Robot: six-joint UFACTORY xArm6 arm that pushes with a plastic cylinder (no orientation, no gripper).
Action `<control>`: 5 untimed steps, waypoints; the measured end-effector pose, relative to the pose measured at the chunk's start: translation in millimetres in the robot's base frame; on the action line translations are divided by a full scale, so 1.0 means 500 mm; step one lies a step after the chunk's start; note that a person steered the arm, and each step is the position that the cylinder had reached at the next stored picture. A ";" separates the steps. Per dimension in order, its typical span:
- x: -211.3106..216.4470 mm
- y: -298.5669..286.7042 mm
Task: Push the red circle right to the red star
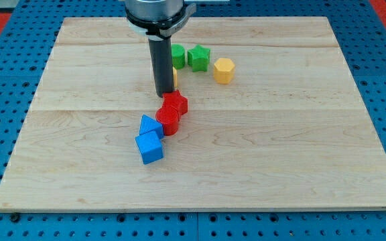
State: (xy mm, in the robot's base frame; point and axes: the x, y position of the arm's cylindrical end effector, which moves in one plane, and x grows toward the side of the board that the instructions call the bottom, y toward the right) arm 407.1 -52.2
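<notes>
The wooden board [260,161] carries 8 blocks. My tip [164,94], a bare rod holding nothing, sits just at 11 o'clock of the red star [175,103]. The red circle [168,120] touches the star at its 7 o'clock. A blue cube [149,147] and blue triangular block [150,125] lie at the circle's 8 o'clock. From 12 to 2 o'clock of the star stand a green block [178,55], green star [198,57] and yellow hexagon [224,69].

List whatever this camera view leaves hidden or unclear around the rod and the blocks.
- Yellow block: mostly hidden behind the rod; shape unreadable.
- Green block: left part covered by the rod.
- My tip: contact with the red star cannot be judged.
- Arm above the rod: cut off by the view's top.
</notes>
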 end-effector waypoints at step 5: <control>0.019 -0.025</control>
State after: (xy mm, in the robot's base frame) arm 416.6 -64.5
